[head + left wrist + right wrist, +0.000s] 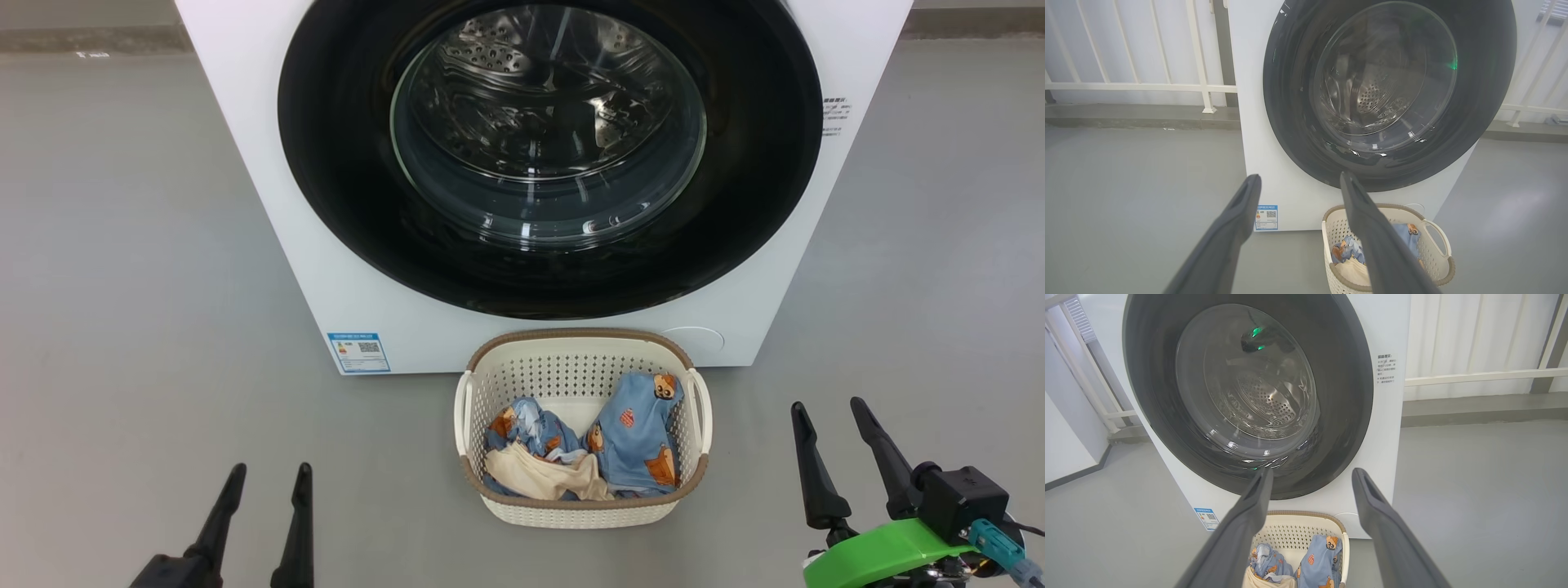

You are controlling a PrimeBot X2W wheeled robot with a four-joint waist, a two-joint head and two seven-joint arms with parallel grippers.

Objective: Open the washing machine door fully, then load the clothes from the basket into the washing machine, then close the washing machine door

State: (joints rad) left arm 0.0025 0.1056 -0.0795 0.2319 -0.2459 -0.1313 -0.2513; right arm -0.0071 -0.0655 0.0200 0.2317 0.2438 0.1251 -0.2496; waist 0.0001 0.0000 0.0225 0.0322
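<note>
Laundry scene seen from the robot's head. At 12 o'clock stands the washing machine (269,204), its front nearly covered by the washing machine door (343,163), which is shut, so the first step is not yet done. At 6 o'clock of the door, the basket (580,510) sits on the grey floor (122,327) right at the machine's foot. The clothes (637,441) lie inside it: blue bear-print pieces and a cream one.

The left gripper (272,467) waits at 7 o'clock and the right gripper (826,404) at 5 o'clock. Both have their jaws spread wide and empty, well apart from everything.

No handle shows on the glossy black rim, so a finger may slip off it or pull at the wrong edge. An arm reaching low could knock the light basket aside. Later, a loosely pinched garment may drop to the floor on its way to the drum.
</note>
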